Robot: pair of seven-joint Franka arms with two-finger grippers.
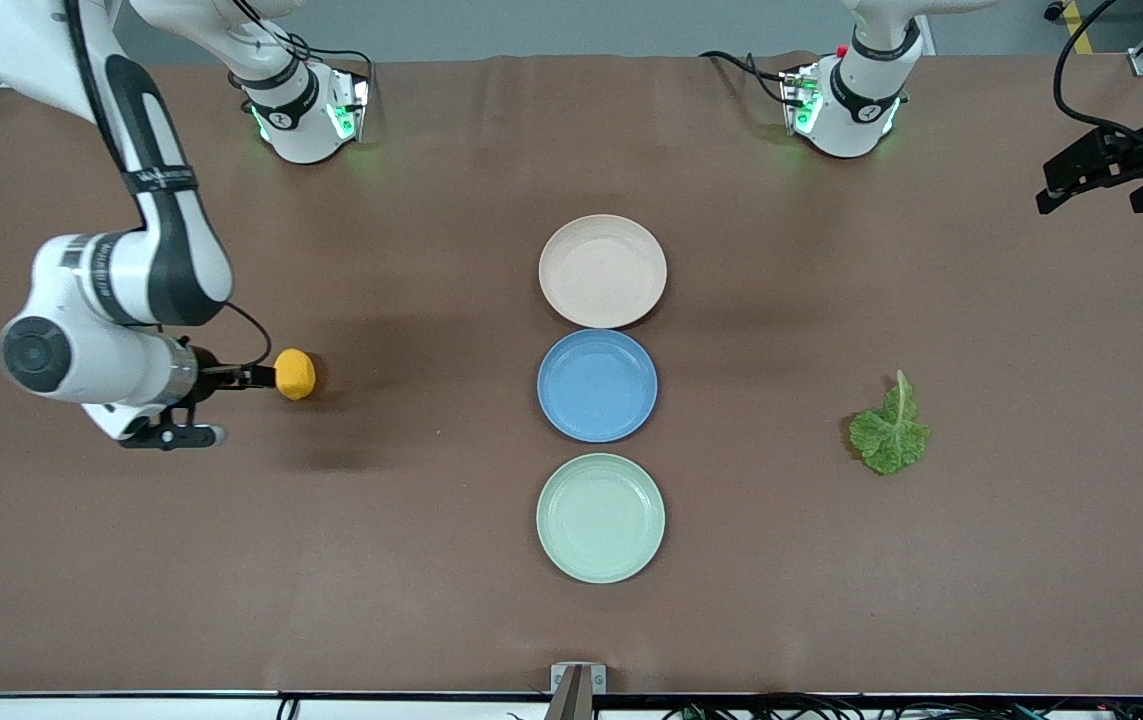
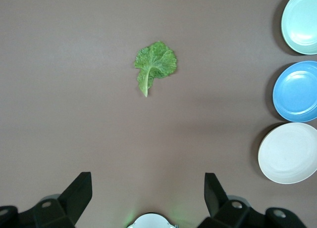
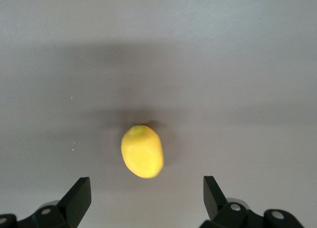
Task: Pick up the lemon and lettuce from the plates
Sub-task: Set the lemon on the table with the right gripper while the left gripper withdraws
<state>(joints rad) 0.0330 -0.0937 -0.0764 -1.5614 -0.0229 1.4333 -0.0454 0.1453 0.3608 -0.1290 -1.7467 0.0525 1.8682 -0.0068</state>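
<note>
The lemon (image 1: 294, 373) (image 3: 142, 151) lies on the bare brown table toward the right arm's end. My right gripper (image 1: 236, 405) (image 3: 147, 181) is well above the table, off to the lemon's side, open, with nothing between its fingers. The lettuce (image 1: 890, 428) (image 2: 154, 65) lies flat on the table toward the left arm's end. My left gripper (image 1: 1096, 195) (image 2: 148, 177) hangs high over that end, open and empty. The pink-beige plate (image 1: 602, 270) (image 2: 290, 154) and the mint green plate (image 1: 600, 517) (image 2: 302, 20) stand empty in the middle of the table.
A blue plate (image 1: 597, 385) (image 2: 297, 92) sits empty between the two other plates, the three forming a line across the table. Both arm bases (image 1: 306, 115) stand along the table's edge farthest from the front camera.
</note>
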